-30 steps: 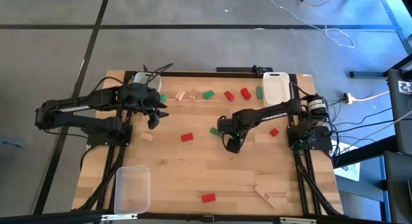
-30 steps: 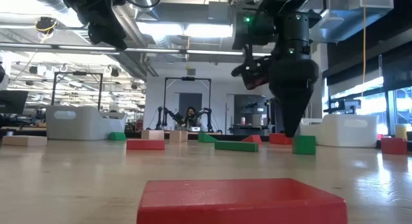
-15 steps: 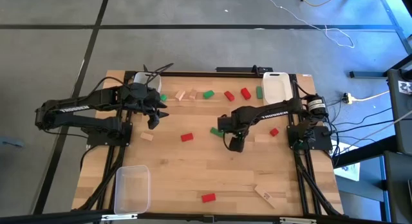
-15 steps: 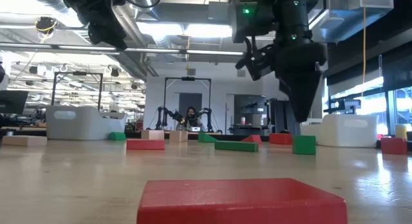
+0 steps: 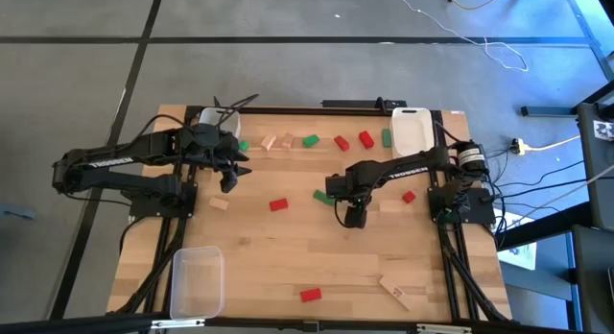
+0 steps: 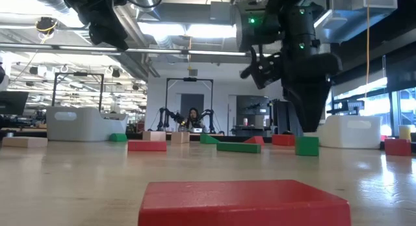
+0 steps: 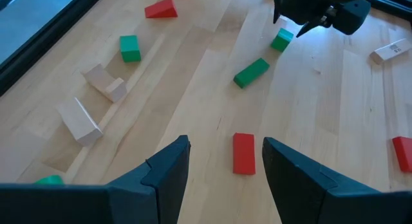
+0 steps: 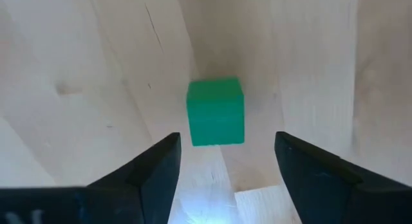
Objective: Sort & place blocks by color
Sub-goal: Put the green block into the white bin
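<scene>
My right gripper (image 5: 354, 217) is open and points down at mid-table. A small green cube (image 8: 215, 112) rests on the wood right below it, between the two fingers but apart from both. The cube also shows in the low view (image 6: 307, 145) and in the left wrist view (image 7: 281, 40). A long green block (image 5: 322, 194) lies just to the gripper's left. My left gripper (image 5: 228, 180) is open and empty, held above the table's far left. Below it lie a red block (image 7: 243, 153) and a wood block (image 5: 220, 203).
Red, green and wood blocks lie in a row (image 5: 342, 142) along the far edge. More red blocks lie on the right (image 5: 409, 196) and at the near edge (image 5: 310, 295). A wood block (image 5: 393, 290) lies near right. A clear bin (image 5: 197, 279) stands near left, a white bin (image 5: 411, 131) far right.
My right gripper has risen a little off the table and shifted toward the table's right edge, and it now stands over the green cube. The blocks have stayed in place.
</scene>
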`<action>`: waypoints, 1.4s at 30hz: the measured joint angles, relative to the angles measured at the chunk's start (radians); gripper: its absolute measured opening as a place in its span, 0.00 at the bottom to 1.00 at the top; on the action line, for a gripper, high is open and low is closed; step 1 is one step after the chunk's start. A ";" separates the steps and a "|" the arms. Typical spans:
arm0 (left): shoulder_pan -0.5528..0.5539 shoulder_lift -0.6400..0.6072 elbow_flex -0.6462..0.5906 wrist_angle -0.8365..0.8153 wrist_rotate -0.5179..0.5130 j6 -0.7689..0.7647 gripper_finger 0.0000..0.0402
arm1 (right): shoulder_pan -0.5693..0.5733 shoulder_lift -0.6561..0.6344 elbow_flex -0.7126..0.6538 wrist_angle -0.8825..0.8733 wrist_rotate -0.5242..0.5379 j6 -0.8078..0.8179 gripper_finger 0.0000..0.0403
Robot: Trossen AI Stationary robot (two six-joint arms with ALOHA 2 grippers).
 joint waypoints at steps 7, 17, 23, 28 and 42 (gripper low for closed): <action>0.000 0.000 0.000 0.000 0.000 0.000 0.47 | 0.000 0.000 -0.062 0.082 -0.002 -0.027 0.62; 0.000 0.000 0.000 0.000 0.000 0.000 0.47 | 0.000 0.000 -0.139 0.211 -0.010 -0.029 0.60; 0.000 0.000 0.000 0.000 0.000 0.001 0.47 | 0.000 -0.005 -0.169 0.238 0.002 -0.025 0.46; 0.000 0.000 0.000 0.000 0.000 0.001 0.47 | 0.001 -0.005 -0.162 0.236 0.055 -0.007 0.33; 0.000 0.000 0.000 -0.019 0.008 0.046 0.47 | -0.027 0.001 -0.029 0.062 0.100 0.032 0.33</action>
